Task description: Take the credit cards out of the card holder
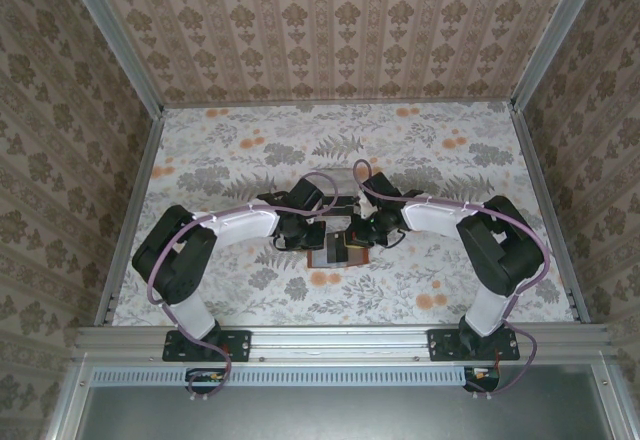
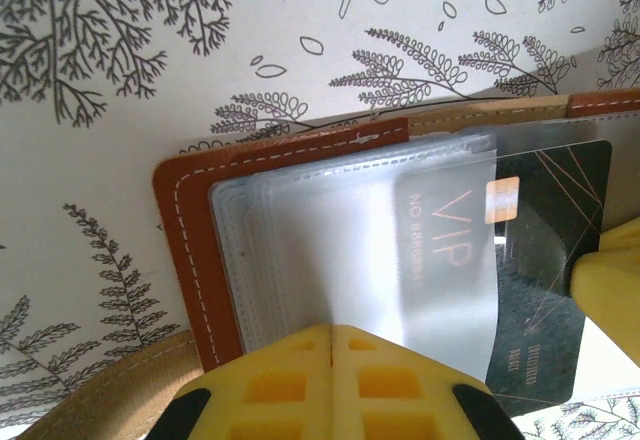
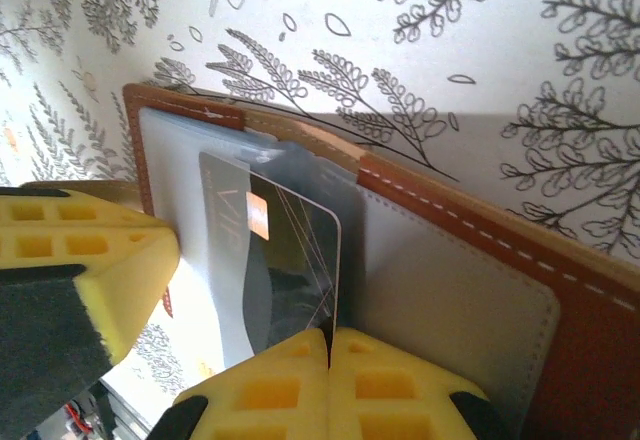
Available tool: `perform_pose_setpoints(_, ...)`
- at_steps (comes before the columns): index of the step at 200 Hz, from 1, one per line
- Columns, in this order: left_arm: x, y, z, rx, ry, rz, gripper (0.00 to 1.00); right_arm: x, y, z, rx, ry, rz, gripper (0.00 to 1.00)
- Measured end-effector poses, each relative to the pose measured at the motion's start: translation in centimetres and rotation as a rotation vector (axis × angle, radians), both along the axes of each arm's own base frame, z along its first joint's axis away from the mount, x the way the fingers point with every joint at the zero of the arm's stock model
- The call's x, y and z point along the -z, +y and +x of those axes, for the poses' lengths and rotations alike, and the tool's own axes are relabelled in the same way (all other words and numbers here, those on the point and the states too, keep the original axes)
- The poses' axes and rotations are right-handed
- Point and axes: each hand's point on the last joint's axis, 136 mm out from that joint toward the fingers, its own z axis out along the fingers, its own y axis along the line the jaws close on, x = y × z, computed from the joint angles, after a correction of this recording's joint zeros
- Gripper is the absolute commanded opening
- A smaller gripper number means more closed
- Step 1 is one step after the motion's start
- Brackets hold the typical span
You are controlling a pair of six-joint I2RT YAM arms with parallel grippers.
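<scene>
Find the card holder (image 1: pixel 336 252) lying open on the bench (image 1: pixel 230 160), a little toward 6 o'clock from centre. Note the left gripper (image 2: pixel 332 345) reaching it from 9 o'clock and the right gripper (image 3: pixel 328 350) from 3 o'clock, with what looks like a clear tray (image 1: pixel 340 176) just beyond at 12 o'clock.

Treat the left gripper as the anchor: pads fully together, planted on the clear sleeves (image 2: pixel 330 230) close to the leather edge. Impossible to tell whether pinching a sleeve or merely pressing down. Hold that pressure firm, to stop the holder lifting or skidding.

Treat the right gripper as the puller: pads fully together as well, seemingly nipping the near edge of the dark credit card (image 3: pixel 290 260), which already juts out of its sleeve toward 3 o'clock in the left wrist view.

Check the bite first; with so narrow a strip apparently caught, expect a slip. Draw straight along the sleeve's opening, flat and low to the bench, without twisting; judging by the thin plastic, expect any tilt to jam a corner or bow the card. Pull slowly, watching for the sleeve dragging along; on seeing that, pause and press harder at the anchor. Carry on until clear of the sleeve mouth, then lay the card on bare bench, well apart from the holder.
</scene>
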Motion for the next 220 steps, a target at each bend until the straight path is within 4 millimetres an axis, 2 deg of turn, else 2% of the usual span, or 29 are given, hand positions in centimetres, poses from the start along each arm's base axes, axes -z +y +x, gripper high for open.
perform_pose_setpoints(26,0.0,0.0,0.0,0.001,0.001,0.001,0.01,0.0,0.1,0.0,0.001,0.002,0.004,0.17)
perform_pose_setpoints(57,-0.1,0.1,0.0,0.002,0.000,0.007,0.01,-0.5,0.7,0.2,0.001,0.000,0.047,0.20)
perform_pose_setpoints(157,0.0,0.1,0.0,0.003,0.005,0.017,0.01,-1.0,2.1,0.3,0.000,0.011,0.141,0.16)
perform_pose_setpoints(220,-0.1,0.1,-0.1,0.005,0.001,0.022,0.01,-0.7,2.2,0.2,-0.002,0.020,0.150,0.06)
